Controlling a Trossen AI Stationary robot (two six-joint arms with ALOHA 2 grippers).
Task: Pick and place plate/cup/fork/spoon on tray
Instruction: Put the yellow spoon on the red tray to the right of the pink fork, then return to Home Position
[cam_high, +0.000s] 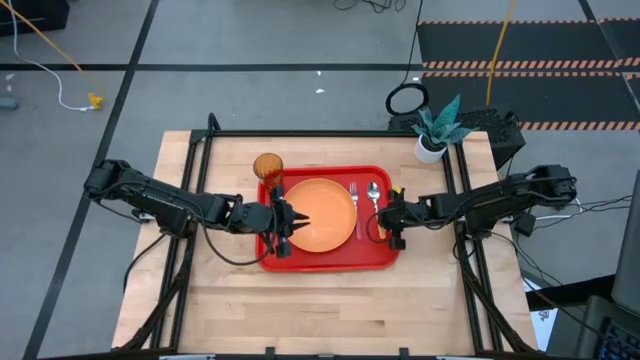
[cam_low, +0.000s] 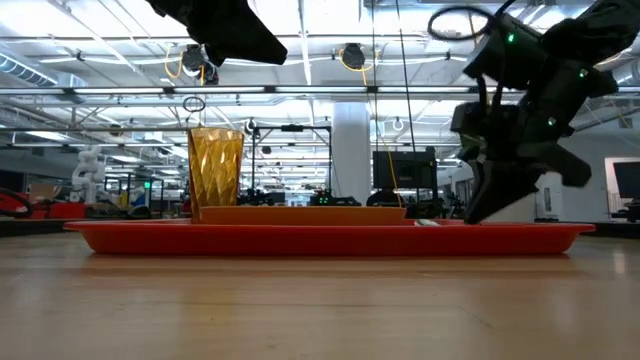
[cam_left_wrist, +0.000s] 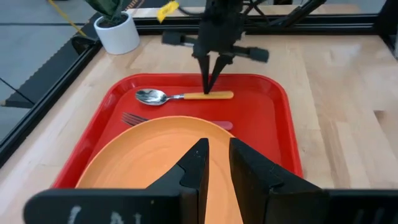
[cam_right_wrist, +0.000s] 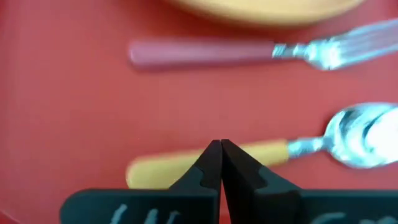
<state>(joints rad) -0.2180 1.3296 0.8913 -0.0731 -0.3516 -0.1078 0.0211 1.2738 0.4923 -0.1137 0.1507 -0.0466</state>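
The red tray (cam_high: 300, 262) lies in the middle of the table. On it rest the orange plate (cam_high: 322, 215), the amber cup (cam_high: 267, 166) upright at its far left corner, the pink-handled fork (cam_high: 353, 205) and the orange-handled spoon (cam_high: 374, 198), side by side to the right of the plate. My left gripper (cam_left_wrist: 216, 144) hovers over the plate's left part, its fingers a little apart and empty. My right gripper (cam_right_wrist: 221, 146) is shut, pointing down over the spoon's handle. My right gripper comes from above, its shut fingertips (cam_left_wrist: 208, 87) at the middle of the spoon's orange handle (cam_right_wrist: 161, 167). Whether they touch it or stand just above it, I cannot tell. The spoon lies flat on the tray.
A small potted plant (cam_high: 432, 145) stands at the table's far right corner. Black frame rails (cam_high: 320, 133) run along the table's far edge and both sides. Bare wood lies between the tray and the table's near edge.
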